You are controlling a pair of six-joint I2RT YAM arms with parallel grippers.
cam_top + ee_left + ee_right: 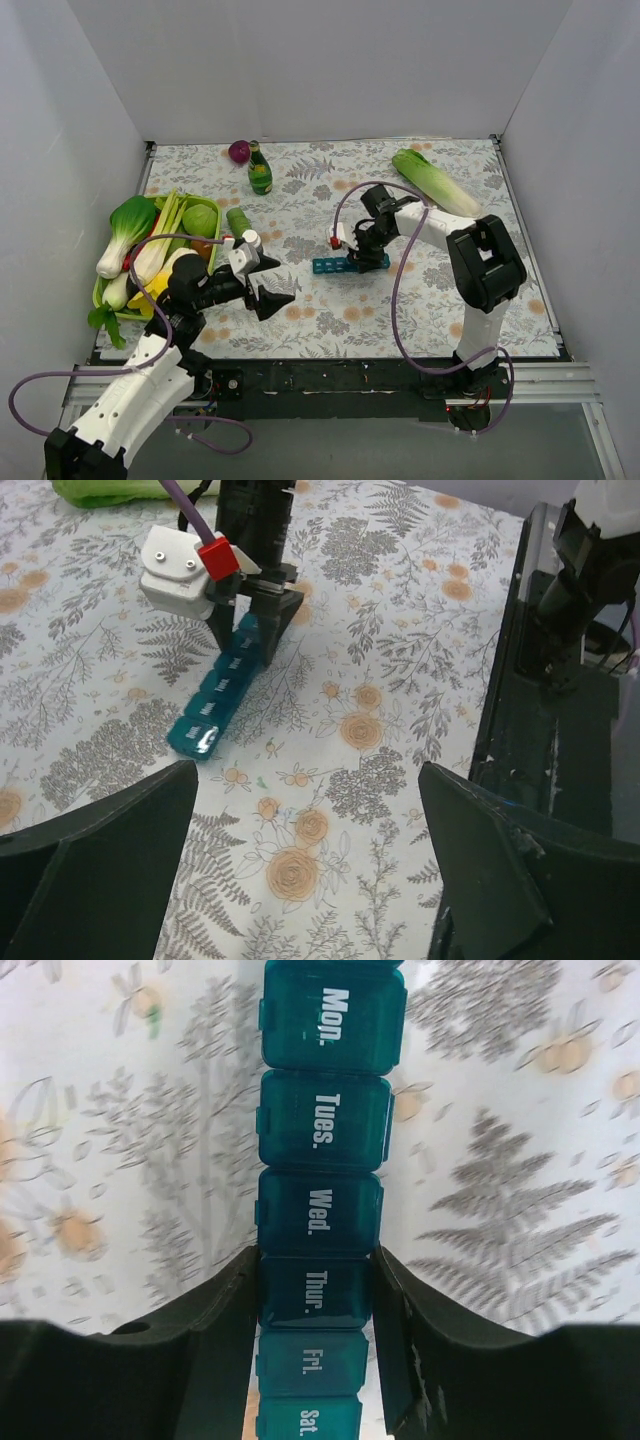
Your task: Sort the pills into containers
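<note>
Right wrist view looks steeply down between the two black fingers (210,1340) of my right gripper (317,1300), which straddle a long teal pill box (320,1120) lying flat on a flowered tablecloth (130,1160). The pads look pressed against both long sides of the box at the compartment marked Thur., a light pinch rather than a spread. Wed., Tues. and Mon. run out beyond my fingertips, and Fri. and Sat. sit back toward my wrist. Every lid I can see appears shut, and no pills show in any view. I judge this step to be steadying the box so that a lid can be opened. To do it well I should keep the grip square across the narrow width and the pads low on the walls so the lids stay free. The squeeze should be just enough that the box neither skids nor tips up at one end. From the top view, my right arm reaches forward over the middle of the table, elbow raised, wrist bent so the fingers point down onto the box. My left gripper (305,870) hangs above the cloth with its fingers spread wide and nothing between them. It is angled toward the box, which lies well beyond those fingertips.
</note>
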